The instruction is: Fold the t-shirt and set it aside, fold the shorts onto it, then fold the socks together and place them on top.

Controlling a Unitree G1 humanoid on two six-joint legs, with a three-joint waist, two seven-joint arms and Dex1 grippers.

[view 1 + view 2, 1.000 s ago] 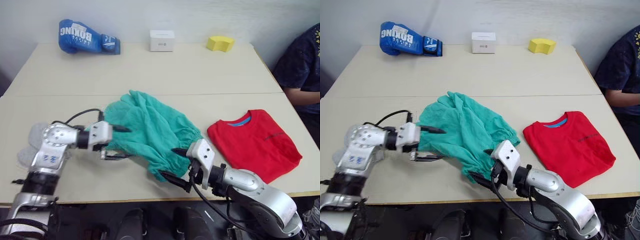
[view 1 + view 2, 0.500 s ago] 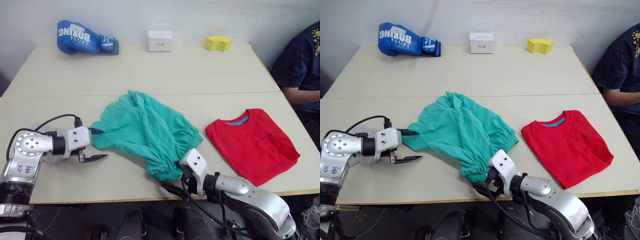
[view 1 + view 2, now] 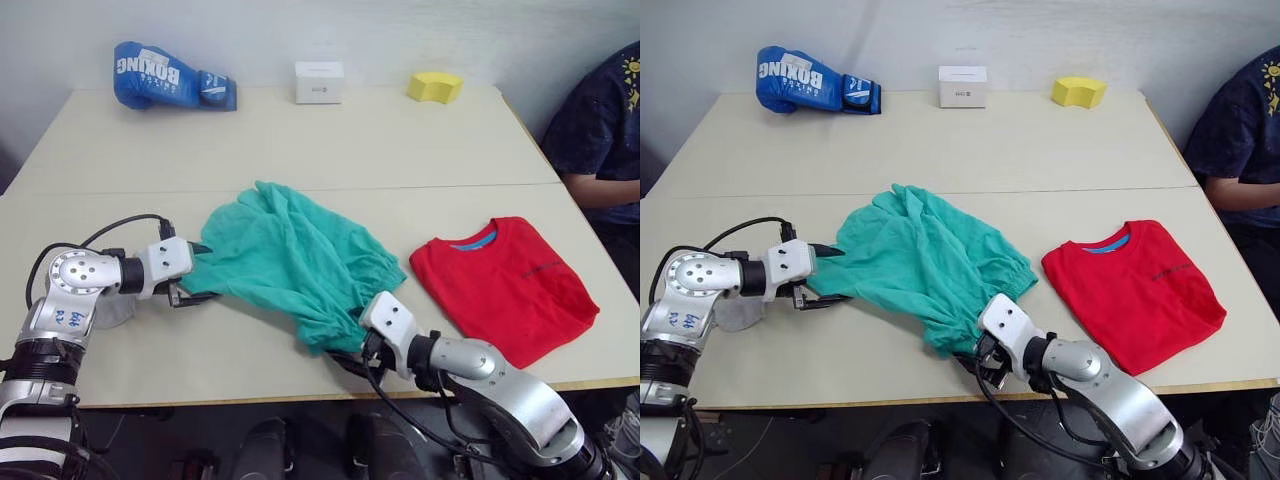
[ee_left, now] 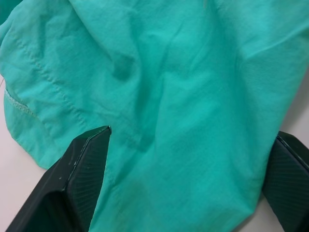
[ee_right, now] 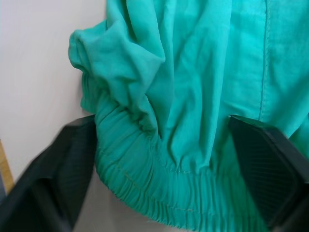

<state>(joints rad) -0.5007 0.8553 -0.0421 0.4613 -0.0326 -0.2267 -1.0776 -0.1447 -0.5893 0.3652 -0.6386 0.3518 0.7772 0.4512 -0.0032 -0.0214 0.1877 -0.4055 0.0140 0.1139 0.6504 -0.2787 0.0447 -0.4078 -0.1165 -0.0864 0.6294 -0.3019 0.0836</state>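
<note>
The teal-green shorts (image 3: 290,262) lie crumpled in the middle of the table. My left gripper (image 3: 208,271) is open at their left edge, with teal cloth (image 4: 183,87) between its fingers (image 4: 82,169). My right gripper (image 3: 348,356) is open at the front corner, its fingers either side of the gathered waistband (image 5: 159,174). The red t-shirt (image 3: 505,285) lies folded to the right, apart from the shorts. A light grey sock (image 3: 735,312) shows under my left arm, mostly hidden.
Along the far edge of the table (image 3: 330,150) sit a blue boxing glove (image 3: 170,75), a white box (image 3: 319,81) and a yellow sponge (image 3: 434,86). A person (image 3: 600,130) sits at the right side. My right gripper is near the table's front edge.
After pulling back from the shorts, my left gripper has moved right again onto their left edge. My right gripper has lowered around the waistband corner.
</note>
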